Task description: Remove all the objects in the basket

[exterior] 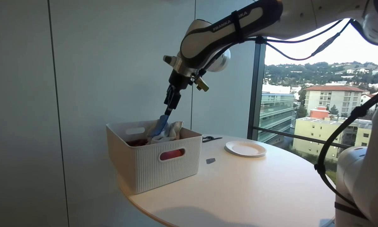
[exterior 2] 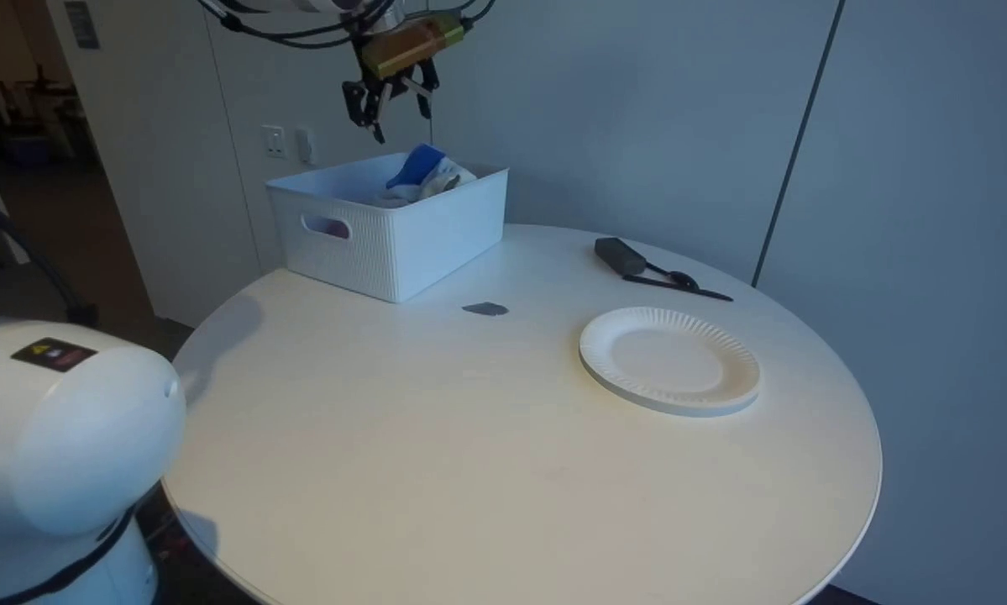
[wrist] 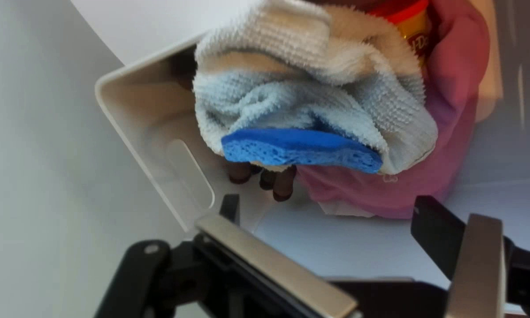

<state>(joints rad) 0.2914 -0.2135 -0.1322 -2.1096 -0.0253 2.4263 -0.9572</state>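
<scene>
A white ribbed basket [exterior: 166, 170] stands at the table edge; it also shows in an exterior view [exterior 2: 343, 256] and in the wrist view [wrist: 158, 117]. A blue sponge [wrist: 302, 150] leans upright against a crumpled white towel [wrist: 309, 84] on top of the pile inside. Beneath lie a pink cloth [wrist: 375, 194], a yellow Play-Doh can [wrist: 414, 28] with a red lid, and small brown pieces [wrist: 284, 185], partly hidden. My gripper [wrist: 331, 221] is open and empty, its fingers wide apart. In an exterior view the gripper [exterior 2: 402, 124] hangs above the basket, apart from the sponge [exterior 2: 416, 165].
White paper plates [exterior 2: 671, 357] lie on the round table [exterior 2: 469, 470]. Near them are dark utensils [exterior 2: 675, 281] and a dark grey block [exterior 2: 619, 255]. A small grey piece [exterior: 210, 160] lies beside the basket. A wall [exterior: 129, 63] stands close behind.
</scene>
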